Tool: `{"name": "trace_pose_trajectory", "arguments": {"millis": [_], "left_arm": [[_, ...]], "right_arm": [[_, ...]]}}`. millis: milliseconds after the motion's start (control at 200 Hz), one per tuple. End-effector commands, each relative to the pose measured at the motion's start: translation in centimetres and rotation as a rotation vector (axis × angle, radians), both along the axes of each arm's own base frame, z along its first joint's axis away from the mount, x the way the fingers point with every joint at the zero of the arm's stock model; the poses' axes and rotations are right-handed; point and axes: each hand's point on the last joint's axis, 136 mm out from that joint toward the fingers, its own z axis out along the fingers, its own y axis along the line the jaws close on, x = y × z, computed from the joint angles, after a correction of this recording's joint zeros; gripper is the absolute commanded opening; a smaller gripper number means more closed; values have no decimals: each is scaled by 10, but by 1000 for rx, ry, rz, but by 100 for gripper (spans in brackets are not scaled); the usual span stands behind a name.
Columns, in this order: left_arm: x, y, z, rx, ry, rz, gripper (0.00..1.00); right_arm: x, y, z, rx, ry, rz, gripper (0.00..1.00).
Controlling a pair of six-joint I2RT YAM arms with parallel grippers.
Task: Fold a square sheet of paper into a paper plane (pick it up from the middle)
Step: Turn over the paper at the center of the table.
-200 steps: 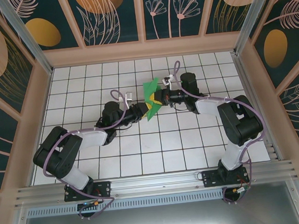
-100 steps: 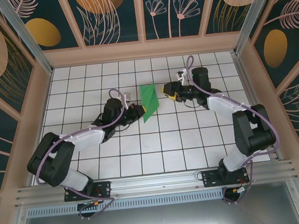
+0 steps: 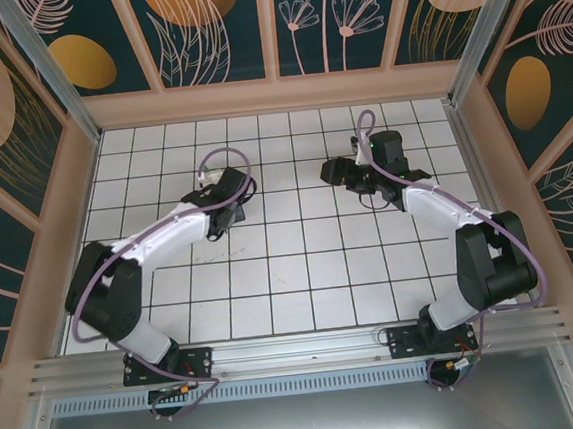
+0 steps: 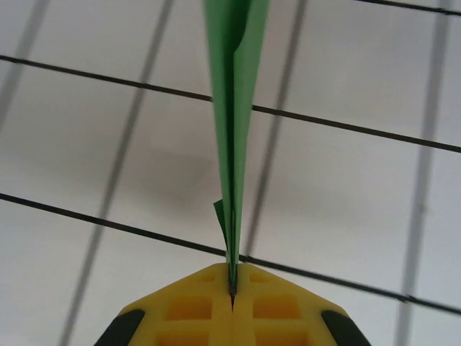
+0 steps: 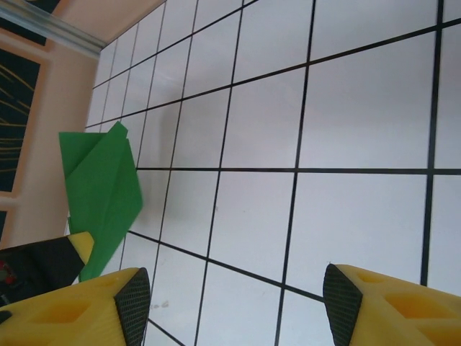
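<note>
Several creases are already made: the paper plane (image 4: 234, 130) is a slim, layered piece, seen edge-on up the centre of the left wrist frame. The left gripper (image 4: 232, 288) pinches its lower end between fingers pressed together. The right gripper (image 5: 232, 292), at the bottom of its frame, is spread and holds nothing, with the plane at the left edge there. I judge the folding nearly done; perhaps only opening the wings and putting it down is left.

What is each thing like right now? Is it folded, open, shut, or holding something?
green paper: folded, pinched at one end, seen edge-on from the left wrist.
left end effector: shut on the green paper.
right end effector: open, holding nothing, apart from the green paper.
</note>
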Motion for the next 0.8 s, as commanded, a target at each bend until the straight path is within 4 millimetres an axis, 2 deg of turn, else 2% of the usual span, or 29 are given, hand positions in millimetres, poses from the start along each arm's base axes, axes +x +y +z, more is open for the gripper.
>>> {"name": "trace_pose_trajectory", "arguments": {"millis": [0, 90, 195, 300, 380, 425, 490, 515, 530, 570, 711, 726, 791], "left_arm": [[-14, 29, -8, 347, 86, 30, 6], [-10, 5, -26, 343, 112, -19, 10], [-3, -25, -42, 214, 111, -73, 23], [5, -53, -35, 45, 51, -123, 44], [10, -67, -25, -63, 15, -156, 60], [12, -70, -20, -118, 0, -166, 66], [15, -66, -13, -189, -25, -158, 72], [15, -63, -16, -209, -22, -152, 74], [17, -61, -6, -237, -48, -148, 76], [18, -55, 0, -280, -69, -132, 80], [23, -24, 17, -350, -150, -57, 91], [20, -18, 11, -344, -142, -44, 92], [19, 2, 8, -348, -151, 5, 95]], "right_arm": [[2, -6, -1, -36, -13, -24, 67], [2, -7, -6, -39, 1, -28, 67], [2, -6, -11, -37, 21, -32, 67], [1, -6, -14, -29, 34, -33, 67], [-1, -4, -19, -24, 50, -30, 67], [-2, -1, -23, -20, 63, -27, 66], [-4, 7, -30, -13, 81, -12, 64], [-6, 12, -32, -12, 86, -2, 63], [-7, 15, -33, -12, 88, 3, 62], [-10, 28, -38, -11, 99, 24, 60], [-28, 88, -55, -27, 139, 125, 40], [-28, 93, -56, -27, 142, 131, 37], [-39, 124, -63, -28, 163, 180, 27]]}}
